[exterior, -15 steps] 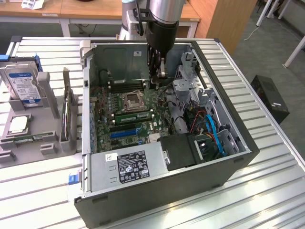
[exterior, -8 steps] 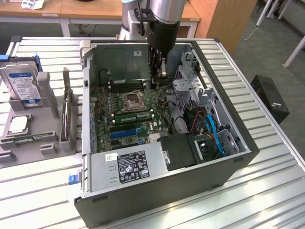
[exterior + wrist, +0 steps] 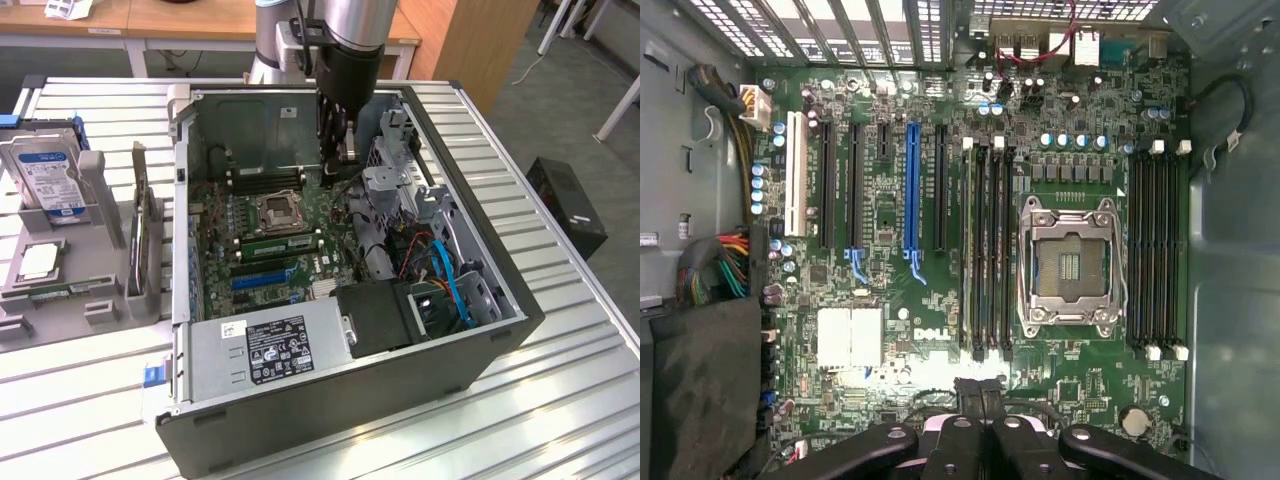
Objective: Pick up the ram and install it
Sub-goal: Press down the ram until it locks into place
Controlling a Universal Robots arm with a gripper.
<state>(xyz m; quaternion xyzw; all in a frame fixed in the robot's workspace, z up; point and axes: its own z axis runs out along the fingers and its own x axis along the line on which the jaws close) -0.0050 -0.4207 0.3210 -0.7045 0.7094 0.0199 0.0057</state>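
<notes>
Gripper point(image 3: 345, 160) closed, holding nothing, hovering above green motherboard point(image 3: 262, 240); thin green ram stick point(image 3: 280, 238) seated just beside silver CPU socket point(image 3: 279, 210).

The arm point(image 3: 345, 40) reaches straight down — its gripper point(image 3: 341, 158) points downward, fingers point(image 3: 981, 395) pressed together, holding nothing.

We see motherboard point(image 3: 940, 250) from above: CPU socket point(image 3: 1070, 265) between memory slots point(image 3: 985, 250); gripper point(image 3: 980, 395) closed, empty, at edge.
</notes>
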